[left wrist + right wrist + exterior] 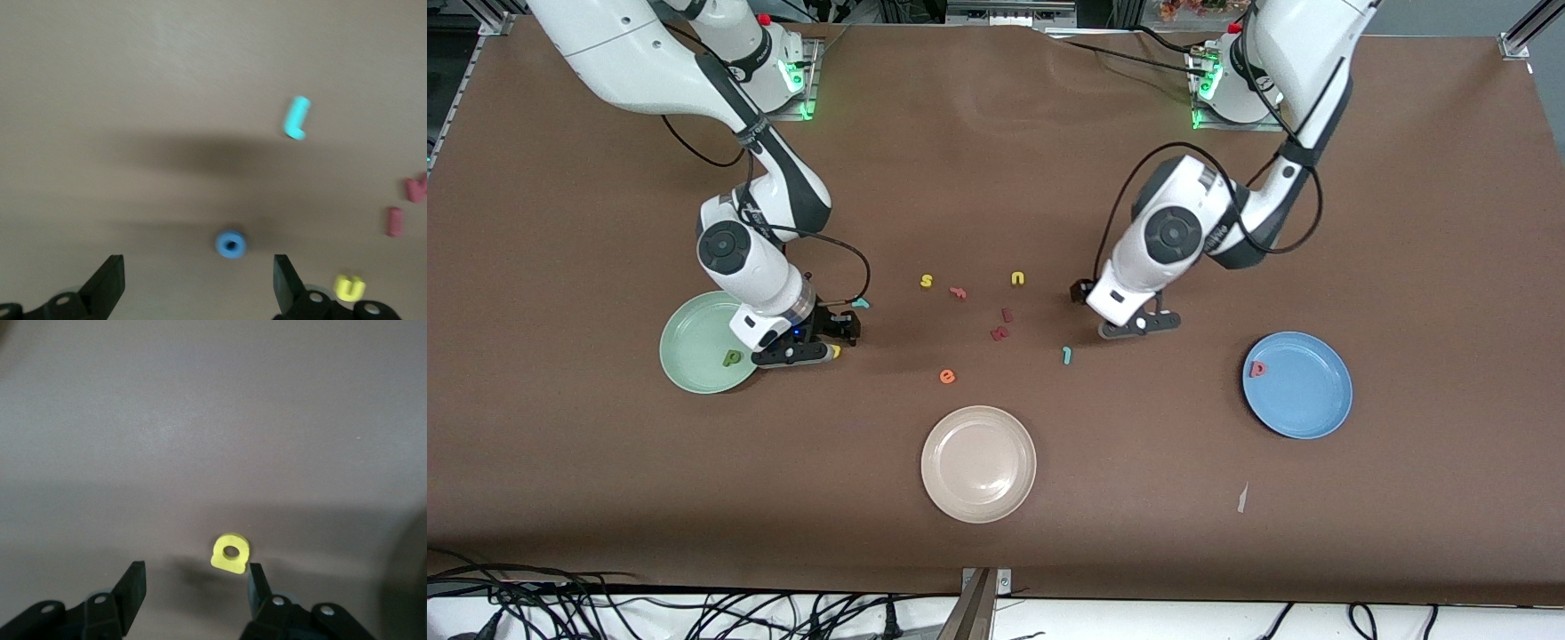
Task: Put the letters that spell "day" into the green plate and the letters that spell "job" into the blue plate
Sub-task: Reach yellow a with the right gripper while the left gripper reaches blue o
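The green plate holds the dark green d. Beside it my right gripper is low over the table and open. The yellow a lies flat just ahead of the gap between the fingers, nearer one fingertip. The teal y lies close by. My left gripper hangs open over the blue ring o, which lies flat just ahead of the gap between its fingers. The teal j lies nearer the front camera. The blue plate holds the pinkish-red b.
A beige plate sits near the front edge. A yellow s, a yellow u, an orange e and dark red letters are scattered mid-table. A white scrap lies near the blue plate.
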Controlling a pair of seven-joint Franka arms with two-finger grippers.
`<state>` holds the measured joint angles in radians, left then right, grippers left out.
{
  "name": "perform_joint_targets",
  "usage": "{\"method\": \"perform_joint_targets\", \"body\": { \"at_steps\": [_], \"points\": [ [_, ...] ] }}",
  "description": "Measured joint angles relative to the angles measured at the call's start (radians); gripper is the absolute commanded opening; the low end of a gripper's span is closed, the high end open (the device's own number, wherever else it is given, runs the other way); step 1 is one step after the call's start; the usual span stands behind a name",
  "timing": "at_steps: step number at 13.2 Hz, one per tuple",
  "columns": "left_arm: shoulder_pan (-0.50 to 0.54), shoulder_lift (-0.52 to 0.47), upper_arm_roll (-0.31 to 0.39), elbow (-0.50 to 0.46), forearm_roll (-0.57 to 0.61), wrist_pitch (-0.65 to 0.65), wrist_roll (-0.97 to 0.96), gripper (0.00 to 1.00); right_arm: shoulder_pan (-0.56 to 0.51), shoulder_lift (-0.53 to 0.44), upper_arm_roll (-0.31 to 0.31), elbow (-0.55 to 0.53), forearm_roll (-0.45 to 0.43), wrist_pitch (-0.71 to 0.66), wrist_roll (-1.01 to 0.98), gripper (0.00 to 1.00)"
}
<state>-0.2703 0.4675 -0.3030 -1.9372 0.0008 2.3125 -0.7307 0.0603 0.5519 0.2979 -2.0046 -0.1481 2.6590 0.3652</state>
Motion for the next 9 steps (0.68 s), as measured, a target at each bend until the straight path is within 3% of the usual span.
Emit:
{"method": "perform_joint_targets", "body": {
  "at_steps": [4,9],
  "points": [
    [-0.027,-0.009,0.000,-0.109,0.038,0.157,-0.028,0.96,0.004,0.012,-0.031,0.002,0.000,0.007,0.005,0.69],
    [-0.028,0.003,0.000,-0.129,0.124,0.171,-0.027,0.94,0.008,0.035,-0.039,0.002,-0.001,0.026,0.005,0.63]
  ]
}}
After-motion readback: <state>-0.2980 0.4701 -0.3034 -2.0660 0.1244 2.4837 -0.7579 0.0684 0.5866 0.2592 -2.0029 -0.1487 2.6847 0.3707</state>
